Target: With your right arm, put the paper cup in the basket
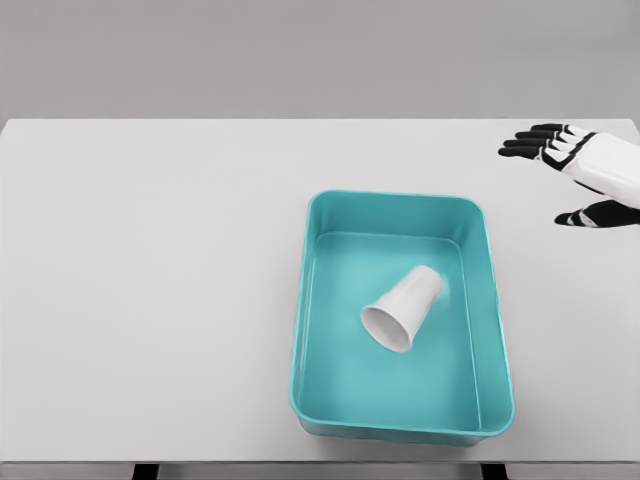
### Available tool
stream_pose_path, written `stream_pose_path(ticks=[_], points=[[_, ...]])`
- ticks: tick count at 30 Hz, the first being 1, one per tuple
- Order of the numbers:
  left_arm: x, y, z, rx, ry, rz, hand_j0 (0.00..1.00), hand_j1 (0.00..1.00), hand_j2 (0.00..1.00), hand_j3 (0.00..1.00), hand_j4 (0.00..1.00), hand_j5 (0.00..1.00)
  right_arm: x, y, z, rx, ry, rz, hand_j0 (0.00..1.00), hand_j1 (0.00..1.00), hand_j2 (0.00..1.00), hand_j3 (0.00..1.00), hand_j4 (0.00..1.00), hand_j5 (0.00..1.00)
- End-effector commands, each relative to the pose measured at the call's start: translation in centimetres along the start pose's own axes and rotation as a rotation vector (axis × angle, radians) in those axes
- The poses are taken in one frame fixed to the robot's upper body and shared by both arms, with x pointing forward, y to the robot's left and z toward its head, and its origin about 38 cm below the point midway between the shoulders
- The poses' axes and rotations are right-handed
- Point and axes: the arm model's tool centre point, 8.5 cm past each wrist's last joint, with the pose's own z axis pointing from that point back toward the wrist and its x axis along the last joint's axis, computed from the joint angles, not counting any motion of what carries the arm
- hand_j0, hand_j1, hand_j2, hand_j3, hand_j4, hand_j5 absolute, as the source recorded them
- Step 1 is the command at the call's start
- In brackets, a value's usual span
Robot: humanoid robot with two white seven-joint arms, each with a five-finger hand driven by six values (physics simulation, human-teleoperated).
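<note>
Right hand (580, 175): far right above the surface (150, 300), fingers spread, holding nothing, well apart from the basket (305, 300). Cup (404, 309): white, lying on its side inside the basket. Task status: placement looks complete; nothing evidently left.

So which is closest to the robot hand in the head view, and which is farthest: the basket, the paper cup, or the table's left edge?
From the right robot hand, at the table's far right:
1. Basket, its far right corner lies nearest, just left of and below the hand.
2. Paper cup, on its side inside the basket, near the middle.
3. The table's left edge, across the whole table.
</note>
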Motion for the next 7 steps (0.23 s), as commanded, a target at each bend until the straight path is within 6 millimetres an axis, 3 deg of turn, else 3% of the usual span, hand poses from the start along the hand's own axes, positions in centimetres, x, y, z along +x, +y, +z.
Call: stream_pose_path(ticks=[1, 7], points=[[0.2, 0.0, 0.0, 0.000, -0.005, -0.001, 1.00, 1.00, 1.00, 1.00, 1.00, 1.00, 0.0, -0.1, -0.1, -0.009, -0.002, -0.006, 1.00, 1.00, 1.00, 1.00, 1.00, 1.00], [0.6, 0.0, 0.0, 0.000, -0.012, -0.001, 1.00, 1.00, 1.00, 1.00, 1.00, 1.00, 0.0, 1.0, 0.2, 0.010, 0.004, -0.026, 1.00, 1.00, 1.00, 1.00, 1.00, 1.00]])
